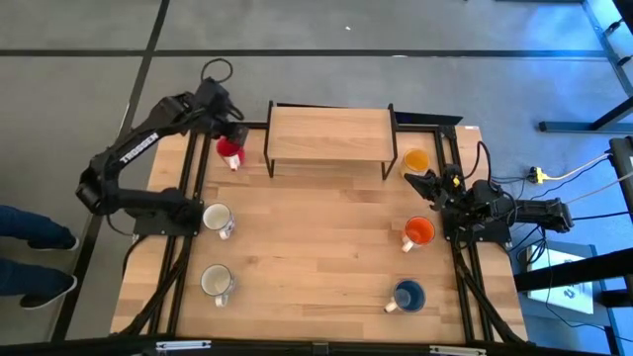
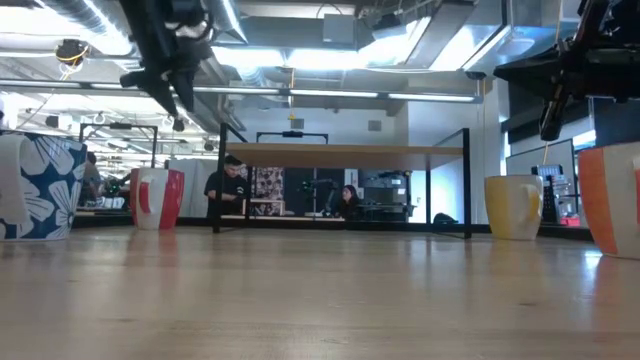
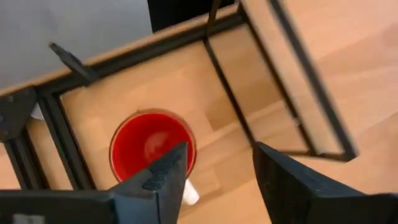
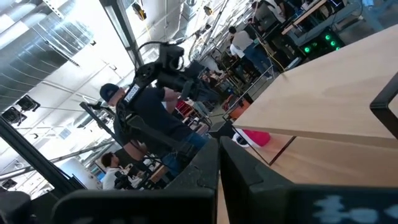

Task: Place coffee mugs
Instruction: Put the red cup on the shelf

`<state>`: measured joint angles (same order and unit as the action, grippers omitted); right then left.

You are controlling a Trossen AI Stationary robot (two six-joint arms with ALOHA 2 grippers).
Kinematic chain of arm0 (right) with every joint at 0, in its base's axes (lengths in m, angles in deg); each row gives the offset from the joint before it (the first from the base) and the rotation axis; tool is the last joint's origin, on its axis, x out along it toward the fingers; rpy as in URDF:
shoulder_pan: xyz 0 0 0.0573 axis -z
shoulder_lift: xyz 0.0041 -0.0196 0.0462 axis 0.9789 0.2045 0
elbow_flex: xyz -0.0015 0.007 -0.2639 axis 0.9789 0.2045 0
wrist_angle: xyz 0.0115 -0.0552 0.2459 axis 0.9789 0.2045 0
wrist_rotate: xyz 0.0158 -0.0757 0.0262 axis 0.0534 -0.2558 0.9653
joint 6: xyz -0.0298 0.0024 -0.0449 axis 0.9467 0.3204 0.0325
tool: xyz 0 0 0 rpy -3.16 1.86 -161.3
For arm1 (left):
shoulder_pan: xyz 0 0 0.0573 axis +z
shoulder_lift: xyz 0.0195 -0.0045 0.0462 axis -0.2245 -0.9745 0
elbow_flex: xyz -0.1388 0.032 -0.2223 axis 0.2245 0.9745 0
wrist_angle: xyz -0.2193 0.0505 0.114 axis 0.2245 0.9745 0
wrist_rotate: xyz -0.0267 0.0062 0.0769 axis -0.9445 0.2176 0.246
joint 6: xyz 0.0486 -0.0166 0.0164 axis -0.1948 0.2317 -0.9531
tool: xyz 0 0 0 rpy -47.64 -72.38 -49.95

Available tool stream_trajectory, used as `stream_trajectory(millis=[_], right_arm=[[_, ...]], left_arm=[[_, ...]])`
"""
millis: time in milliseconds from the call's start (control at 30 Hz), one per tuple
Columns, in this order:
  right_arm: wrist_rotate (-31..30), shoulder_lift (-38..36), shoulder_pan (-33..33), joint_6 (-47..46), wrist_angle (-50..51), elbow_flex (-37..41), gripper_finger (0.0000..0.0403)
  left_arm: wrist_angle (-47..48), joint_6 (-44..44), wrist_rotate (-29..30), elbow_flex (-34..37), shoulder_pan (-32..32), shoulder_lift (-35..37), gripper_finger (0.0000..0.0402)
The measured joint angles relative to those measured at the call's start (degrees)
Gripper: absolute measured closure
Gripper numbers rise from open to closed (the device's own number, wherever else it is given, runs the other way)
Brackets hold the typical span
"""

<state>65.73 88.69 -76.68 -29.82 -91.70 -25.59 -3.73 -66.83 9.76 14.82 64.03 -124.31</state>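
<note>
So w/ the left claw [image 3: 214, 177] hanging part open and empty above the red mug [image 3: 151, 144], mug just below and slightly off one finger, best to centre over its rim, drop straight, then close; right claw [image 1: 432, 185] waits, pinched together, by the yellow mug [image 1: 415, 160].

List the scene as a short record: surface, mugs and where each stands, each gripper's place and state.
surface: wooden table with a small wooden shelf at its far edge
left side mugs: red mug beside the shelf; two white patterned mugs nearer the front
right side mugs: yellow-orange mug, orange-red mug, blue mug
left gripper: open, hovering above the red mug, not gripping it
right gripper: shut, empty, between the yellow-orange and orange-red mugs
shelf top: no mug on it
</note>
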Motion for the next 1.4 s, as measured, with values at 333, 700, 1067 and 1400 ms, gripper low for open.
stream_trajectory(millis=[333,700,1067,1400], right_arm=[[-0.4,0.0,0.0,0.0,0.2,0.0,0.0398],[-0.4,0.0,0.0,0.0,0.7,0.0,0.0398],[-1.4,0.0,0.0,0.0,1.9,0.0,0.0398],[-1.5,0.0,0.0,0.2,1.9,0.0,0.0398]], left_arm=[[4.2,-5.2,0.2,0.0,1.3,-7.5,0.0212],[3.9,-7.7,-0.3,0.0,1.3,-15.8,0.0215],[0.1,-7.8,1.9,2.0,1.3,-19.6,0.0216],[-4.2,-6.2,2.2,6.7,-0.4,-19.6,0.0221]])
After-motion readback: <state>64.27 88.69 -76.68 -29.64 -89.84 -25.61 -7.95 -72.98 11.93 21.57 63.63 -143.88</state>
